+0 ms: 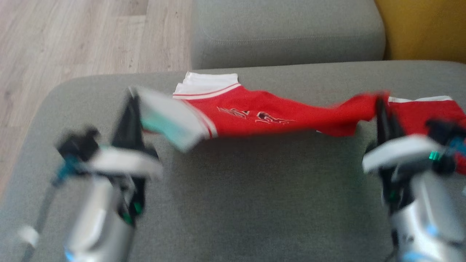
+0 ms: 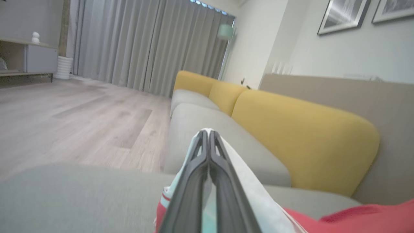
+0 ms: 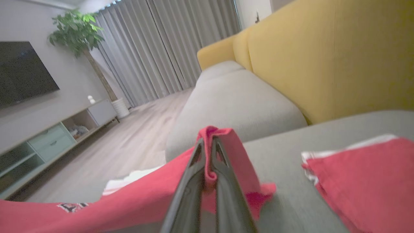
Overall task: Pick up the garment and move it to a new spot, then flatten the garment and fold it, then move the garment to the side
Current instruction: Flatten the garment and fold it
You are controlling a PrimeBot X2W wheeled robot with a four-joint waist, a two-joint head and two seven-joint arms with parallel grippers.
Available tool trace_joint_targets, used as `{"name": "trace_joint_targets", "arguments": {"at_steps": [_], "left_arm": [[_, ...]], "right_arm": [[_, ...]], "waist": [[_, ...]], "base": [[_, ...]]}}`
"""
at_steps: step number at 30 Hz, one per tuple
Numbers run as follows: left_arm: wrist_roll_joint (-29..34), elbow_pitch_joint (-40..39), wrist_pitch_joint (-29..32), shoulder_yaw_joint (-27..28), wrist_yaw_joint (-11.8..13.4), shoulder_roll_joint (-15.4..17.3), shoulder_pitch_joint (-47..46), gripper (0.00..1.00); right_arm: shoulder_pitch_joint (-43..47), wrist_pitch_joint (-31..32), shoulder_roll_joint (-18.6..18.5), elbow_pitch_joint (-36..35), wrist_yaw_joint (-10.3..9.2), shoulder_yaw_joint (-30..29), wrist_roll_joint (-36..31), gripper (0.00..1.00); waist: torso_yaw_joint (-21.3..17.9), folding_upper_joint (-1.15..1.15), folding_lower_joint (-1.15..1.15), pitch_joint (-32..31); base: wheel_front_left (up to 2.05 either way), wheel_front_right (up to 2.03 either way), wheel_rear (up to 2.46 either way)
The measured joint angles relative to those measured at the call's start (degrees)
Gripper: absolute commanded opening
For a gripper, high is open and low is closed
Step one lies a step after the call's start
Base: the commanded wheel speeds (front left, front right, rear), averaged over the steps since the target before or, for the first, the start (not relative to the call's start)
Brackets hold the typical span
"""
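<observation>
The garment (image 1: 262, 114) is red with white trim and a printed chest mark, stretched across the grey sofa seat (image 1: 255, 189). My left gripper (image 1: 131, 95) is shut on its white-edged left end, which is raised and blurred. In the left wrist view the left gripper (image 2: 208, 133) pinches white cloth (image 2: 249, 184) between its fingers. My right gripper (image 1: 380, 100) is shut on a bunched red fold at the garment's right part. The right wrist view shows the right gripper (image 3: 208, 142) clamped on that red fold (image 3: 223, 136), with more red cloth (image 3: 365, 174) lying flat to the right.
A second grey seat cushion (image 1: 287, 32) lies beyond the garment. Yellow back cushions (image 1: 422, 29) run along the right. Wooden floor (image 1: 72, 40) lies to the left of the sofa edge. A TV unit (image 3: 48, 142) and a plant (image 3: 77, 32) stand across the room.
</observation>
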Motion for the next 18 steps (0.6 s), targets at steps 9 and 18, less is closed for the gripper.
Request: {"name": "trace_joint_targets", "arguments": {"at_steps": [9, 18], "left_arm": [[-6.6, -10.9, 6.6, 5.7, 0.7, 0.8, -16.3, 0.00], [-9.7, -23.9, 15.3, 8.0, 5.2, 3.0, -15.9, 0.00]], "right_arm": [[-10.9, 7.5, -2.7, -19.1, 0.00, -0.4, -0.2, 0.00], [-6.7, 17.1, -3.6, -34.0, 0.00, -2.8, -0.7, 0.00]], "waist": [[-0.7, 0.00, 0.00, -2.5], [-0.1, 0.00, 0.00, -1.0]], "base": [[0.00, 0.00, 0.00], [0.00, 0.00, 0.00]]}}
